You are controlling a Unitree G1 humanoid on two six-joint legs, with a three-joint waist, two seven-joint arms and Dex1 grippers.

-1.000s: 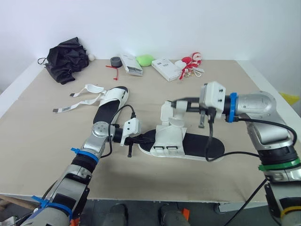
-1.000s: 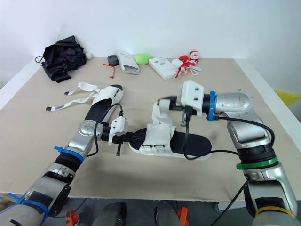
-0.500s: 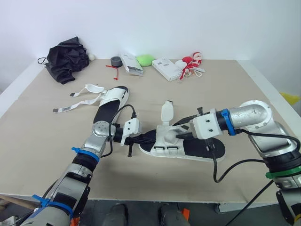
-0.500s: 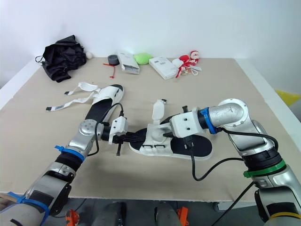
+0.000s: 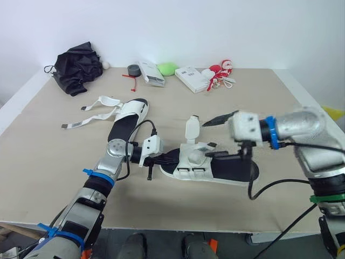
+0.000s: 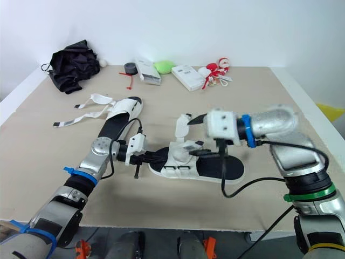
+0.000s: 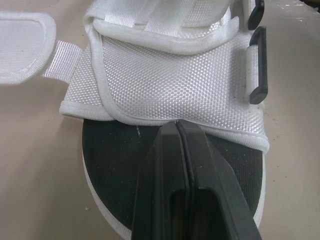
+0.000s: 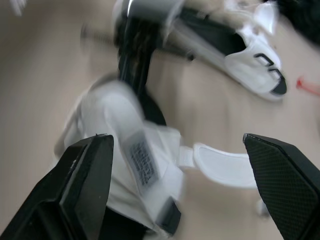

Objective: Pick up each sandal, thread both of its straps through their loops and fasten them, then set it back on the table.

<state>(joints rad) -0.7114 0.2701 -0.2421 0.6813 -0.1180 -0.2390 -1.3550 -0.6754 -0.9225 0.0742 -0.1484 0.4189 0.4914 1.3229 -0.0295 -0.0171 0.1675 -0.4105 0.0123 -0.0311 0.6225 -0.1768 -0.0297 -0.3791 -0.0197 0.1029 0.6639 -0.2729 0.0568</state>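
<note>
White straps over a black sole mark the near sandal (image 5: 193, 162), which lies flat in the middle of the table (image 5: 280, 102). The left gripper (image 5: 171, 157) sits low at its toe end, fingers pressed together, their tips on the sole against the edge of the front strap panel. The right gripper (image 5: 213, 136) hovers over the sandal's middle with its fingers spread wide, holding nothing. One loose strap (image 5: 191, 128) lies flat just beside it. The second sandal (image 5: 126, 121) lies farther back on the left, its unfastened straps (image 5: 89, 119) trailing on the table. A black cloth (image 5: 75, 67) and a box (image 5: 191, 78) sit along the far edge
</note>
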